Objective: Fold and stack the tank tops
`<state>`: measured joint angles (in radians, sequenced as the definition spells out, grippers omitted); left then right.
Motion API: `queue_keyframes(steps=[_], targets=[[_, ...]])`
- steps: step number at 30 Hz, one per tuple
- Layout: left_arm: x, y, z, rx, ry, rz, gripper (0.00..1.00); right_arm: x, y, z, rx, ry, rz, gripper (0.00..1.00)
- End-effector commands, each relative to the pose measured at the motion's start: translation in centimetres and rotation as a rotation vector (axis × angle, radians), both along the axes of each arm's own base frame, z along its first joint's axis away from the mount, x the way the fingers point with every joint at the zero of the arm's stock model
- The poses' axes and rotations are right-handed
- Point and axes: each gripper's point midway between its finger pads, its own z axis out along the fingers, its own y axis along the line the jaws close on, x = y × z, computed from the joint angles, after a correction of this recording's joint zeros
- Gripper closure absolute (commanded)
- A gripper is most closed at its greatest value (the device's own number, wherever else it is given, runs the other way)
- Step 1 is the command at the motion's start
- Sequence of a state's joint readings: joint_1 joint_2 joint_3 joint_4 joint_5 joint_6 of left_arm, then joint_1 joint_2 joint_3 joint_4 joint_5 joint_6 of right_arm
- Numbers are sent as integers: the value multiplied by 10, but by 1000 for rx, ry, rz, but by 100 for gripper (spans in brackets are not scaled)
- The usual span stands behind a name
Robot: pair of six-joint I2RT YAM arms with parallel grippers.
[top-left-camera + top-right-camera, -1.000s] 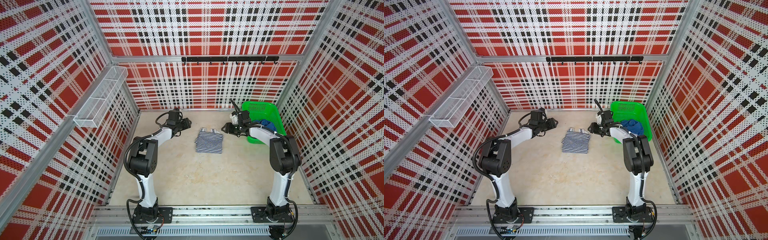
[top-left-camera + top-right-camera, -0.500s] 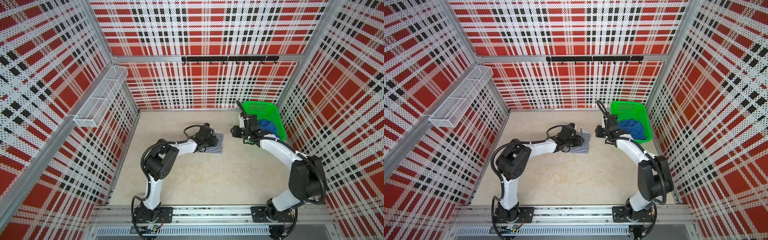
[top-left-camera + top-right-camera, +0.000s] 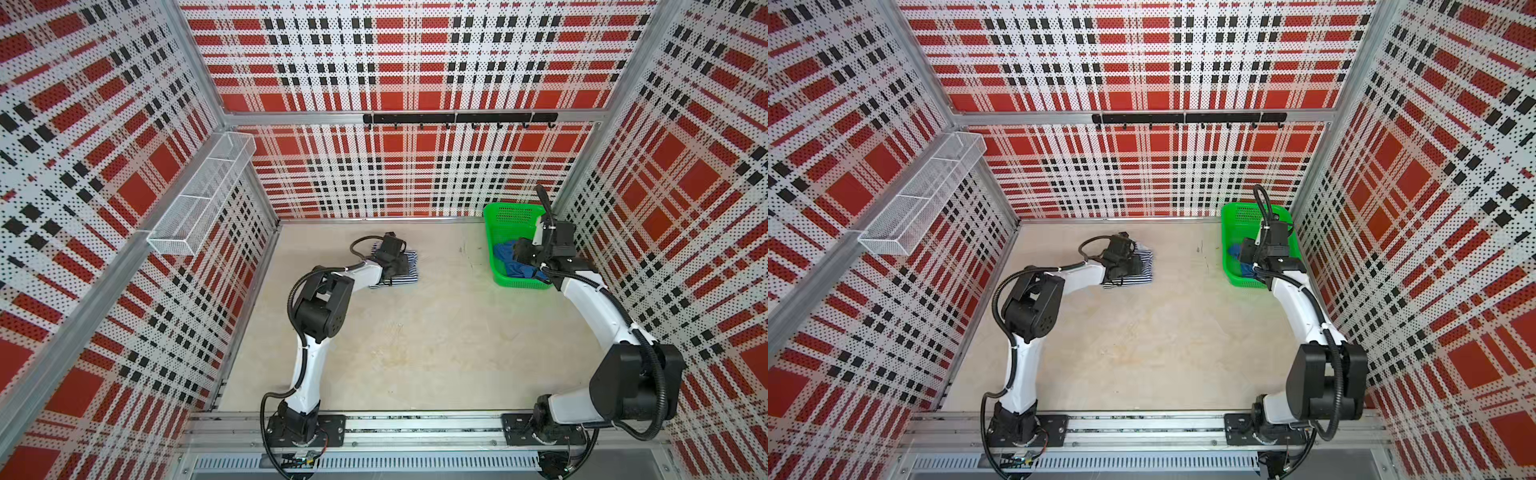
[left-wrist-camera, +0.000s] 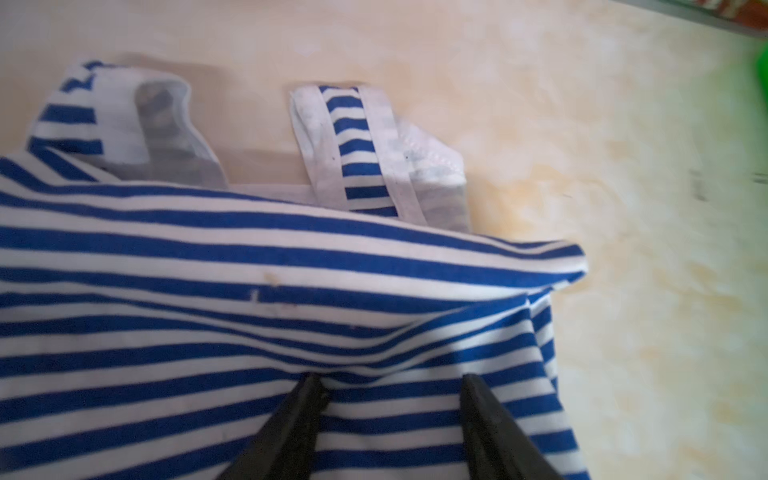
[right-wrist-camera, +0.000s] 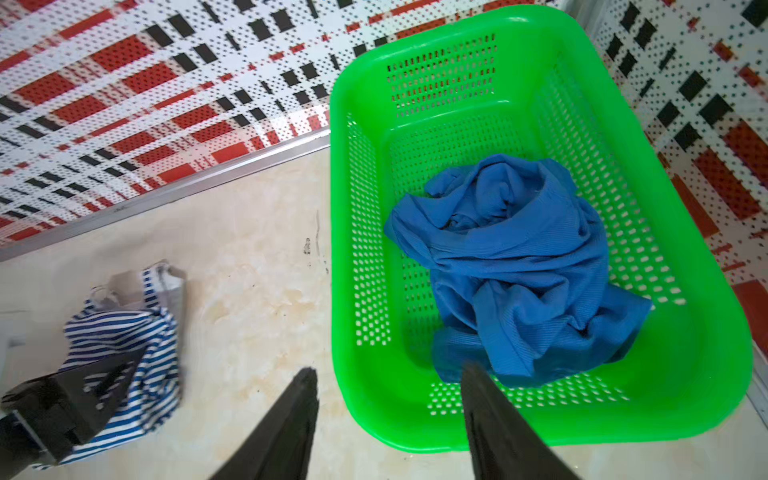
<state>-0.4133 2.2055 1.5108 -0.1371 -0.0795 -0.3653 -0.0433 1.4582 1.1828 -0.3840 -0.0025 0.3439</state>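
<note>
Table (image 3: 415, 345) carries the striped tank top (image 3: 411, 272) and a green basket (image 3: 515, 214), well apart from each other. Striped tank top lies toward the back, left of centre, folded into a compact bundle.

Left wrist view: left gripper (image 4: 392, 384) has its jaws spread. Both black fingertips (image 4: 311, 390) press down on the top layer of striped cloth, with nothing pinched between them, and the cloth wrinkles around the tips. Two white-trimmed straps (image 4: 357, 145) stick out past the folded body and lie flat on the table. In both top views the left gripper covers much of the bundle.

Basket sits at the back right, near the right wall. Blue tank top (image 5: 511, 270) is inside it — a crumpled heap, not folded, in the half nearer the robot's base.

Right gripper (image 5: 388, 370) hangs over the basket, jaws spread. In the right wrist view one finger shows against bare table just outside the basket wall. The other shows against the basket's inside, its tip overlapping the edge of the blue cloth. Cannot tell if that tip touches the cloth — nothing sits between the jaws. The same view catches the striped tank top off to the side with the left gripper resting on it.
</note>
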Motion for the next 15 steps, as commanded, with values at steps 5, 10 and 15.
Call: queue_keyframes(steps=[5, 10, 15], targets=[[-9, 157, -27, 420, 151, 70, 40, 24, -44, -47, -17, 125, -105, 41], [9, 237, -24, 419, 163, 158, 40, 34, -76, -68, -37, 190, -191, 34], [23, 269, -23, 457, 154, 125, 36, 41, -88, -90, -44, 235, -209, 22]])
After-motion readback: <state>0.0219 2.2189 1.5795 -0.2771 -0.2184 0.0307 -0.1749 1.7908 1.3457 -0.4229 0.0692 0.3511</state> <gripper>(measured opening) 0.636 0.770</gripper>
